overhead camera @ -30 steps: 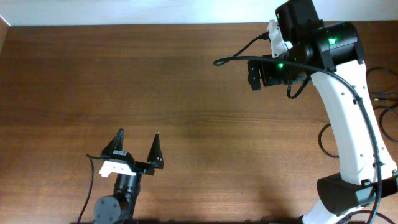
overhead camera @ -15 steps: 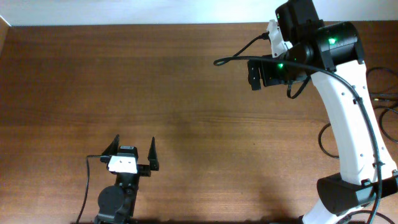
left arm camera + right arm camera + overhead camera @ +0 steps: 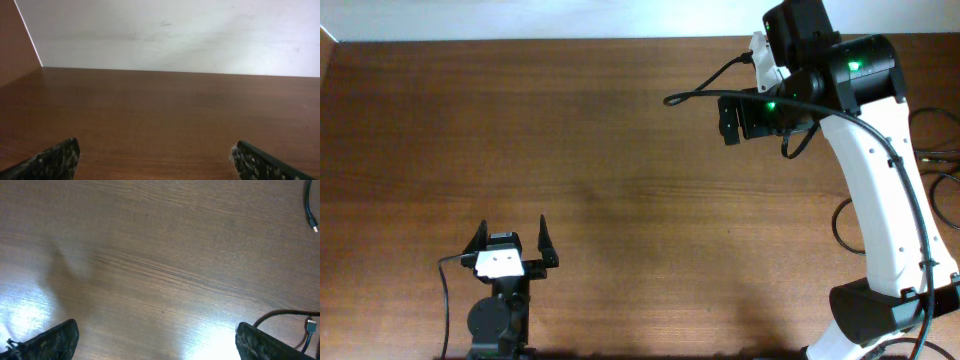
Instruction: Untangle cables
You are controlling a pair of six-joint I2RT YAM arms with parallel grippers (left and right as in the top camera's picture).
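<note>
- Pointing across the table (image 3: 620,150) from its near edge, the left gripper (image 3: 511,232) has its jaws spread wide, with nothing between them.
- The right gripper (image 3: 156,339) hangs over the far right part of the table, jaws also wide apart and empty (only its fingertips (image 3: 55,340) show, at the bottom corners of the wrist view).
- The cables (image 3: 282,312) lie on the wood at the right, outside both grippers: one curves just beside the right fingertip, and another ends in a small metal plug (image 3: 314,229).
</note>
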